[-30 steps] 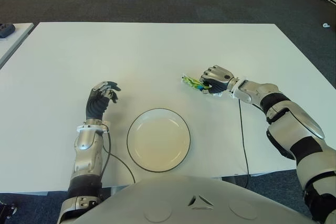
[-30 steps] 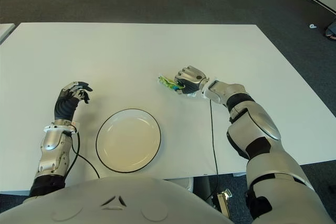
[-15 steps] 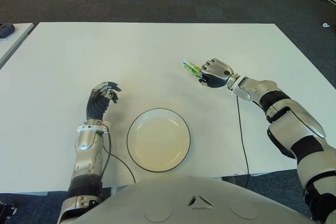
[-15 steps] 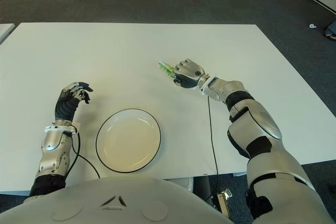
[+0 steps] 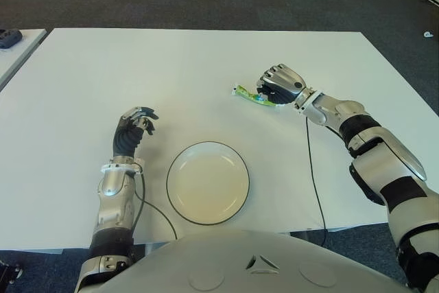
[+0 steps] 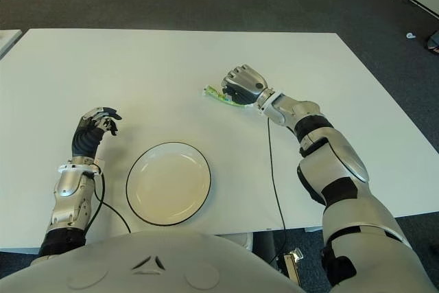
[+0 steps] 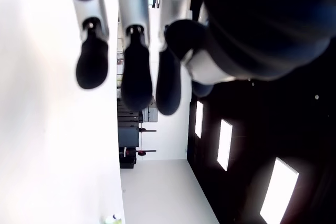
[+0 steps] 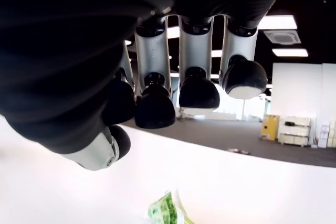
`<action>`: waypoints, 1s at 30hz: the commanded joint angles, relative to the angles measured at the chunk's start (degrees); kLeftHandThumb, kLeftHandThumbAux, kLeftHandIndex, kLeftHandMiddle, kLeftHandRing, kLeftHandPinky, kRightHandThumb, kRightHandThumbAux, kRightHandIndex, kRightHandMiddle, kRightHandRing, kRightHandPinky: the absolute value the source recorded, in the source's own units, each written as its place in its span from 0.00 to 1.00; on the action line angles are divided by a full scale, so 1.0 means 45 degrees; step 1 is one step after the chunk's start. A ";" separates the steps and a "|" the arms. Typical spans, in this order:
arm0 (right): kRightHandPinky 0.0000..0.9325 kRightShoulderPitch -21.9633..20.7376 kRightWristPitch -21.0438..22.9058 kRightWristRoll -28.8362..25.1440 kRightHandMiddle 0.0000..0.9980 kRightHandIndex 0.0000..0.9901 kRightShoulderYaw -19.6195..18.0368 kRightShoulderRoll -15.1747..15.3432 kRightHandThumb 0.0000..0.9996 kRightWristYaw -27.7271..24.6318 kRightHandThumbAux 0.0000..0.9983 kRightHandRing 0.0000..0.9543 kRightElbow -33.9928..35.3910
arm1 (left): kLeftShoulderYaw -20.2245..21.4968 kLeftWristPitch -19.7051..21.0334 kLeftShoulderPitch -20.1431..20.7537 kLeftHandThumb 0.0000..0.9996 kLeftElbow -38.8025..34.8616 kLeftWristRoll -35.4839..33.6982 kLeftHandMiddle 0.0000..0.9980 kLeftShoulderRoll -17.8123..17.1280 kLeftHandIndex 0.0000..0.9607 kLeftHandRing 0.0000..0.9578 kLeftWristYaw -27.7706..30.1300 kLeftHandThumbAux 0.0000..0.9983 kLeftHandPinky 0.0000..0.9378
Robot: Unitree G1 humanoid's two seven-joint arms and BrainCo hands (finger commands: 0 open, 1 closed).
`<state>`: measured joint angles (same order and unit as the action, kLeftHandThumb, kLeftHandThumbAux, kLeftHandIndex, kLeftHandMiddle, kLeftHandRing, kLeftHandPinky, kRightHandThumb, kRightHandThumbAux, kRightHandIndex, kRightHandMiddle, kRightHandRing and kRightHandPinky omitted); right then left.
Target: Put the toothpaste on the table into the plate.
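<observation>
White table (image 5: 206, 60), toothpaste (image 5: 248, 95) now released

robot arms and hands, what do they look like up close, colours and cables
Both arms are silver-grey shells with black joint sections. The left hand has dark fingers on silver links; a black cable loops from its wrist. The right hand is mostly silver-knuckled with black fingertips, and a thin black cable trails from its wrist.
</observation>
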<state>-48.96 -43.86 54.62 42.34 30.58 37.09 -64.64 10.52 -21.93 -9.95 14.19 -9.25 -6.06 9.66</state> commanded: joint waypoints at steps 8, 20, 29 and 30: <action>0.92 0.0371 -0.0679 -0.1122 0.85 0.45 -0.0987 0.0038 0.72 -0.1139 0.71 0.88 0.0619 | 0.0063 0.0071 0.0208 0.84 0.0261 -0.0074 0.51 -0.0026 0.45 0.71 0.0016 0.67 0.73; 0.91 0.0570 -0.1163 -0.1556 0.85 0.45 -0.1569 0.0054 0.72 -0.1745 0.71 0.89 0.1006 | 0.0053 0.0184 0.0236 0.84 0.0247 -0.0302 0.50 -0.0045 0.45 0.70 0.0150 0.67 0.71; 0.90 0.0691 -0.1527 -0.1788 0.85 0.45 -0.1948 0.0039 0.72 -0.2270 0.71 0.89 0.1408 | 0.0040 0.0083 0.0290 0.84 0.0314 -0.0245 0.50 -0.0093 0.45 0.69 0.0171 0.67 0.71; 0.88 0.0688 -0.1536 -0.1793 0.84 0.45 -0.1967 0.0040 0.72 -0.2372 0.71 0.87 0.1459 | 0.0038 0.0072 0.0298 0.84 0.0322 -0.0232 0.50 -0.0099 0.45 0.69 0.0174 0.67 0.71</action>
<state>-46.71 -50.24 47.23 33.88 30.60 28.13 -58.74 10.54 -21.86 -9.62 14.64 -10.19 -6.07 9.90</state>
